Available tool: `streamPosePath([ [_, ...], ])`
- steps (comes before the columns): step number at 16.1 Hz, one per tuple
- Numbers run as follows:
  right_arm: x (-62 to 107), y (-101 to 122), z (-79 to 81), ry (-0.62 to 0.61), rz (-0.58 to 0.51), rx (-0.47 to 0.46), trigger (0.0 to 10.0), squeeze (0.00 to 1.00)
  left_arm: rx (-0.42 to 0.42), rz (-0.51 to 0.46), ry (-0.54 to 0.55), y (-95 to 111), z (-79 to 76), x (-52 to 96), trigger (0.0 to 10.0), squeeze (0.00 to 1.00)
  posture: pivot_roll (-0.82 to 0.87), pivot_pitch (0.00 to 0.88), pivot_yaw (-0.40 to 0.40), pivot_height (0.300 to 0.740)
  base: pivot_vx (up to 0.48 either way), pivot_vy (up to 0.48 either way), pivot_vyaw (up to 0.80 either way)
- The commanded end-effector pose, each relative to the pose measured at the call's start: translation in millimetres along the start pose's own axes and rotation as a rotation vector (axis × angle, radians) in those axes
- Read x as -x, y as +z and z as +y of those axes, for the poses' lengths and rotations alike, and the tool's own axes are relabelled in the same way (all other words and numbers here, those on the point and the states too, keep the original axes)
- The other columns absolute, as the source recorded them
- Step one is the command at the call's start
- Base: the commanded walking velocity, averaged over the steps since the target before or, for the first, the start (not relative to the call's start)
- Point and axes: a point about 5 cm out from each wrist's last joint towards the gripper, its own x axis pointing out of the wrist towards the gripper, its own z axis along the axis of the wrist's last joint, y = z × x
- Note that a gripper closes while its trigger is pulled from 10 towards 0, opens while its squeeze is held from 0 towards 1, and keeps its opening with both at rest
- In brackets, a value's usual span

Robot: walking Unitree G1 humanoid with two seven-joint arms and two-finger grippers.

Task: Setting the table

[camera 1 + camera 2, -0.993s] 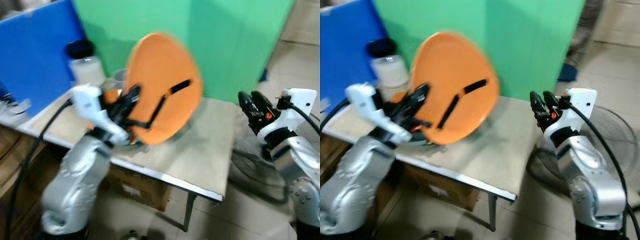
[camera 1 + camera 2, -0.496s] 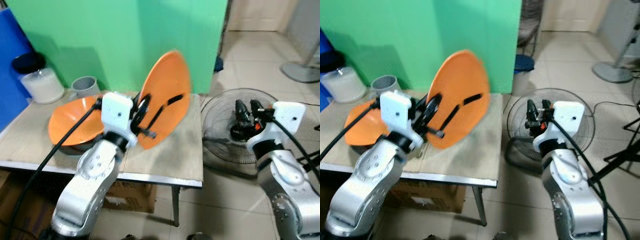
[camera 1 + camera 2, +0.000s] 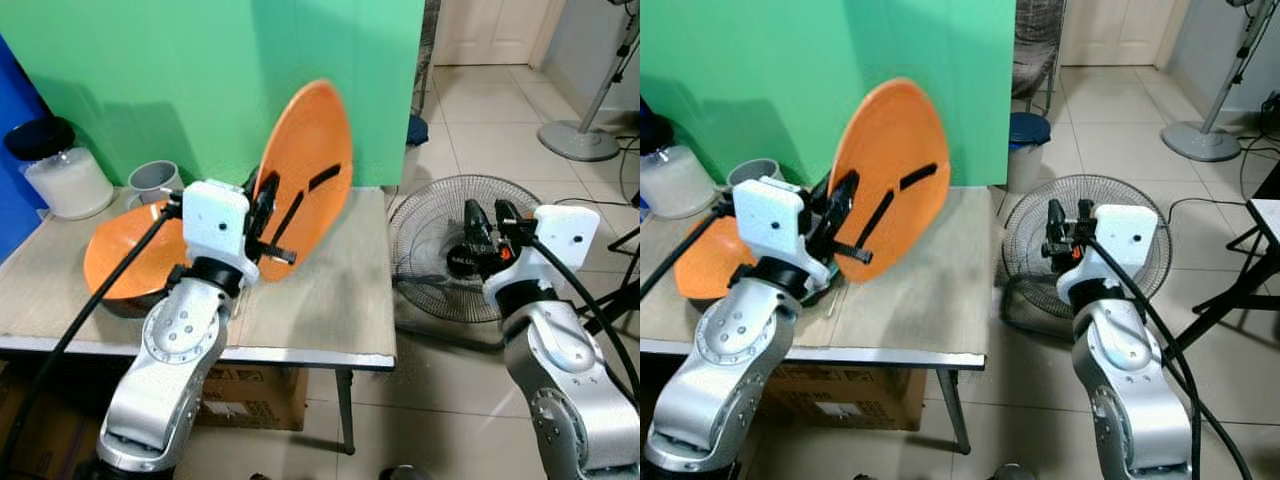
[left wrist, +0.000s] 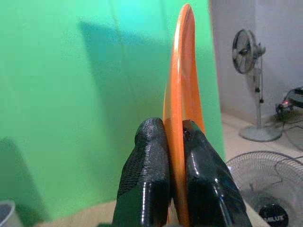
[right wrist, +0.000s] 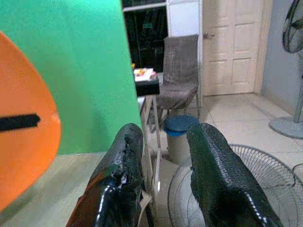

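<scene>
Fingers of our left gripper [image 4: 176, 189] are clamped on the rim of a round orange plastic plate [image 3: 305, 175], held on edge above the beige table [image 3: 330, 300]. Our right gripper [image 5: 163, 179] hangs right of the table, parted, gripping nothing, near a floor fan [image 3: 440, 250].

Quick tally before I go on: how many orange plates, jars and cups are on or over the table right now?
Orange plates: 1, the lifted plate pinched on edge by the left gripper
Jars: 1, the black-lidded jar
Cups: 1, the grey cup
Total: 3
</scene>
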Motion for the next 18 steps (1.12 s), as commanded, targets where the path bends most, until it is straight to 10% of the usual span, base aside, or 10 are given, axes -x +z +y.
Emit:
streamPosePath([
  [1, -0.6, 3, -0.2, -0.001, -0.021, -0.006, 10.0, 0.0, 0.001, -0.07, 0.001, 13, 1.9, -0.2, 10.0, 0.0, -0.11, 0.0, 0.107, 0.74, 0.0, 0.0, -0.8],
  [18, -0.7, 9, 10.4, 0.094, -0.069, 0.038, 10.0, 0.0, -0.126, -0.016, 0.136, 5, 29.6, 23.6, 10.0, 0.0, -0.12, 0.0, 0.1, 0.74, 0.0, 0.0, -0.8],
])
